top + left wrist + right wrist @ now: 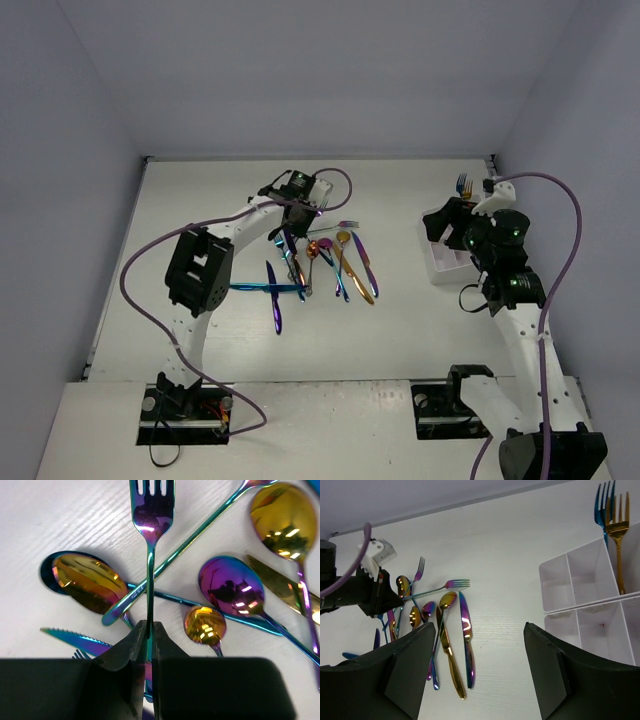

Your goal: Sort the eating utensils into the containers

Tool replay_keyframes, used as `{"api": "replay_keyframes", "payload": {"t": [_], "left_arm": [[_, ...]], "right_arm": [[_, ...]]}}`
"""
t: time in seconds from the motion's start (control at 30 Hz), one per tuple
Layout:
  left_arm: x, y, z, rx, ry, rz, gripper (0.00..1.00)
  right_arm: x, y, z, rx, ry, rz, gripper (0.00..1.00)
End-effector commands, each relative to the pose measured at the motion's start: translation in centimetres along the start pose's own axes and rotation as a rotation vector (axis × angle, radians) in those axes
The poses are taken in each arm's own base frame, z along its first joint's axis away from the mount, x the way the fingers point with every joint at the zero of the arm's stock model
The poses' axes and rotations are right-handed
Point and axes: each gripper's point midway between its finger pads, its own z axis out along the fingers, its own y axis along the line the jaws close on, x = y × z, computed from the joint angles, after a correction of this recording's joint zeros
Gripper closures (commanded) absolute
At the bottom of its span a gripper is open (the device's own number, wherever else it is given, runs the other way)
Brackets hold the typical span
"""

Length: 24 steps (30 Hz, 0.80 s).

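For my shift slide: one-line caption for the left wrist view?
Left hand shut on a rainbow fork handle, above scattered spoons and a serrated knife.

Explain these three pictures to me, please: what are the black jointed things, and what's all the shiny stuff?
They are two robot arms bolted to a white table. One picture looks down from above; the other two come from cameras on each wrist. The shiny stuff is colourful cutlery lying in a loose pile. The left gripper has shut on the handle of a blue-purple fork. The right gripper is open and empty, beside a white divided caddy that already holds a blue fork and a gold fork.
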Motion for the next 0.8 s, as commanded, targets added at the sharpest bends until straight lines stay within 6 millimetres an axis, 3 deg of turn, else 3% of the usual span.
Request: {"api": "replay_keyframes", "payload": {"t": [0.0,0.23,0.43,0.77], "left_arm": [[-8.8,-0.6,-8.9,0.022,-0.364,-0.028,1.00],[-11.3,-2.7,-13.1,0.090,-0.551,-0.038,1.00],[-11.3,-4.0,-14.2,0.120,-0.591,-0.043,1.00],[-11.1,-8.8,-18.8,0.180,-0.677,-0.001,1.00]], "right_arm": [[-3.1,3.2,0.3,-0.105,-0.062,-0.052,0.31],[-4.2,5.7,1.2,-0.175,-0.049,-0.064,0.30],[-4.5,7.8,2.0,-0.228,-0.029,-0.075,0.29],[-4.9,12.8,3.9,-0.313,-0.009,-0.101,0.27]]}}
